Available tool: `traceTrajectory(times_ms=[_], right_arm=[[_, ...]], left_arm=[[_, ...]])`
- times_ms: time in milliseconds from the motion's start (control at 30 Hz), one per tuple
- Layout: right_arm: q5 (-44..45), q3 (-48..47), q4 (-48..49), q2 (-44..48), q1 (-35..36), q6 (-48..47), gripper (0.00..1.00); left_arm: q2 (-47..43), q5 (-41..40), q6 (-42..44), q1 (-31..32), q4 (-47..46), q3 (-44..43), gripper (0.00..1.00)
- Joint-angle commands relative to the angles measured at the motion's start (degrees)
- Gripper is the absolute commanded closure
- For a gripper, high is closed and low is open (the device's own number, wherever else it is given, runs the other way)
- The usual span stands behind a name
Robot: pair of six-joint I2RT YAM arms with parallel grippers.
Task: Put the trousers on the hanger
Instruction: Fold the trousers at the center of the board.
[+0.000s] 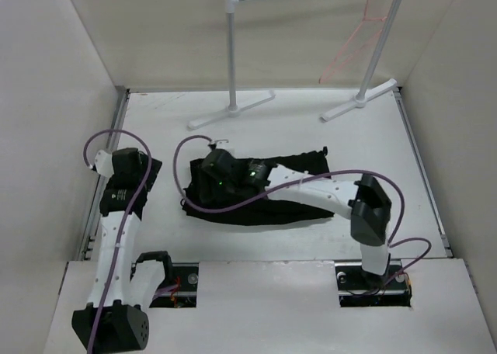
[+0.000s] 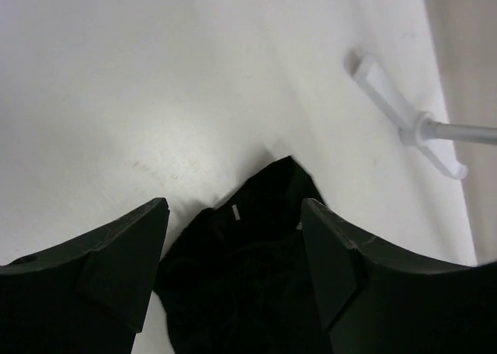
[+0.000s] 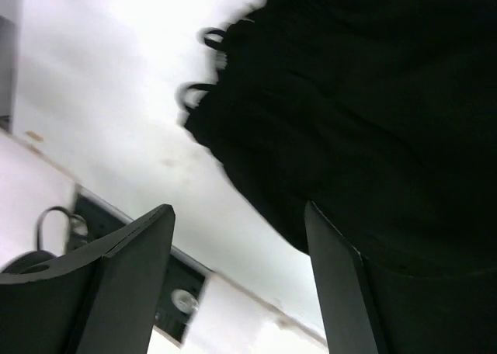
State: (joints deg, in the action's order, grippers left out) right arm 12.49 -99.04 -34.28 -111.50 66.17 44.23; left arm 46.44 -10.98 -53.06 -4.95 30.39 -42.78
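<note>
White table [image 1: 311,121], centre frame: limp black trousers [image 1: 307,164] bunch beneath the wide-open right gripper [image 3: 237,210]; a gathered fold looks easiest to pinch. Left gripper [image 2: 233,206] gapes too.

The whole table [image 1: 311,113] is seen steeply from above and behind the arm bases, with the rack [image 1: 233,59] at its far end. The left wrist view is aimed low across the table, between the fingers of the left hand [image 2: 233,206], at the trousers [image 2: 248,276] and a rack foot [image 2: 388,98]. The right wrist view is held very close over the trousers, turned toward the table's near edge. The trousers are shared by all three views.
</note>
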Motion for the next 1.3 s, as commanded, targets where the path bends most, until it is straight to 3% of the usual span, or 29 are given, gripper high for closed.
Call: traceTrajectory(times_ms=[0, 67, 233, 300, 400, 500, 600, 700, 900, 1133, 1200, 1267], right_arm=[[-1.1, 6.7, 6.4, 14.6, -8.7, 1.6, 0.29], [-3.1, 15.1, 9.4, 20.8, -13.0, 1.7, 0.36], [-10.4, 33.3, 14.0, 31.0, -23.7, 2.9, 0.79], [-13.4, 39.0, 15.6, 33.4, -28.4, 2.8, 0.84], [-16.0, 43.7, 17.1, 35.7, -34.6, 1.5, 0.79], [-16.5, 46.0, 17.3, 37.1, -39.7, 0.2, 0.61], [-17.1, 46.9, 17.8, 36.4, -43.8, -1.2, 0.57], [-18.6, 46.5, 19.8, 33.0, -46.9, -2.7, 0.66], [-18.3, 47.0, 24.6, 24.5, -52.2, -1.5, 0.85], [-20.3, 46.4, 28.6, 19.5, -55.4, 2.9, 0.87], [-20.1, 45.4, 28.6, 19.3, -55.3, 4.0, 0.86], [-20.0, 45.0, 28.5, 19.7, -55.3, 6.2, 0.85]], left_arm=[[3.5, -0.3, 3.5, 0.9, -3.9, -6.2, 0.33], [6.4, 0.6, 3.6, 5.5, -5.7, -7.3, 0.36], [16.2, 0.1, 3.3, 23.6, -11.2, -8.2, 0.41], [21.0, 0.2, 3.4, 30.0, -14.2, -8.3, 0.42], [27.6, 0.1, 5.0, 34.0, -16.1, -9.8, 0.41], [33.5, 0.9, 7.6, 33.8, -18.5, -11.5, 0.39], [38.5, 3.2, 10.2, 34.3, -18.1, -15.0, 0.40], [38.8, 4.0, 11.0, 36.5, -19.7, -15.9, 0.48], [38.2, 3.4, 10.7, 38.7, -23.4, -12.6, 0.54], [36.7, -5.2, 10.8, 38.8, -23.5, -11.0, 0.57], [33.7, -9.2, 11.0, 38.7, -22.6, -11.4, 0.62], [31.3, -8.0, 11.7, 39.3, -22.5, -12.2, 0.72]])
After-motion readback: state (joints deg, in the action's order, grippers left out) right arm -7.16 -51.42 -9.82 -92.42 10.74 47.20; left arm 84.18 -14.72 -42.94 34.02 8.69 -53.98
